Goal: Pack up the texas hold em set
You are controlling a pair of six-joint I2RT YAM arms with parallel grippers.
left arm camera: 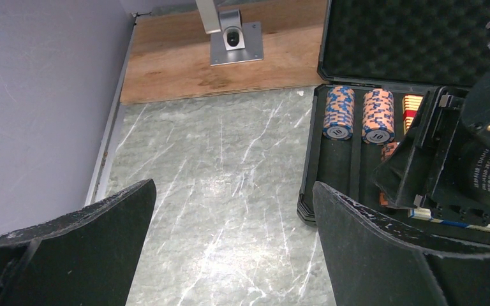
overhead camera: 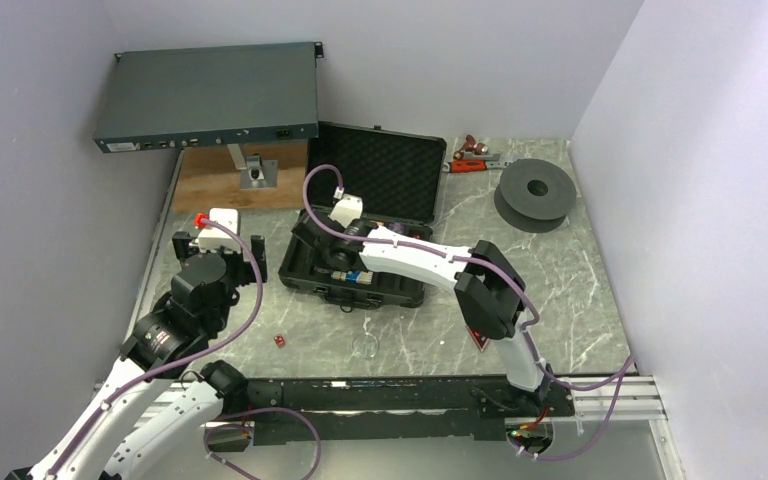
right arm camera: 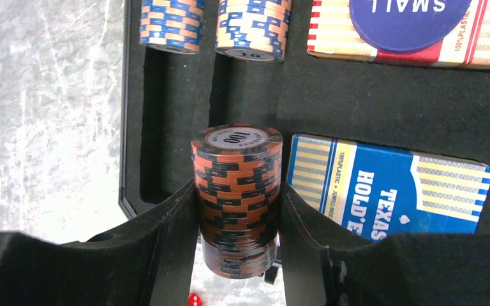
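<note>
Two arms work at a marble table [overhead camera: 580, 270], and the open black case [overhead camera: 385, 175] of the poker set lies at its middle with the foam-lined lid tipped back. The right gripper [right arm camera: 237, 223] reaches into the case's tray. Its jaws are partly closed and press on both sides of an orange-and-black chip stack [right arm camera: 237, 191] whose end face reads 100. The stack sits at the near-left corner of the tray, over a foam lane. Its lower end is inside the case, over the lane. I cannot tell whether it touches the foam.

Farther along the same side, two blue-and-orange chip stacks [right arm camera: 253, 29] lie on their sides in neighbouring lanes. Just right of the held stack a blue card deck [right arm camera: 389, 191] rests in its recess. Beyond it lies a red-striped card deck [right arm camera: 421, 44] with a blue disc [right arm camera: 408, 13] marked SMALL on top.

The left gripper [left arm camera: 230, 255] hangs over bare marble to the left of the case, its jaws spread wide with nothing between them.

One small red die [overhead camera: 280, 341] lies on the table in front of the case, well apart from it. A grey-blue rack unit [overhead camera: 210, 95] sits at the back left above a wooden board [overhead camera: 220, 185]. A black spool [overhead camera: 533, 192] rests at the back right.
</note>
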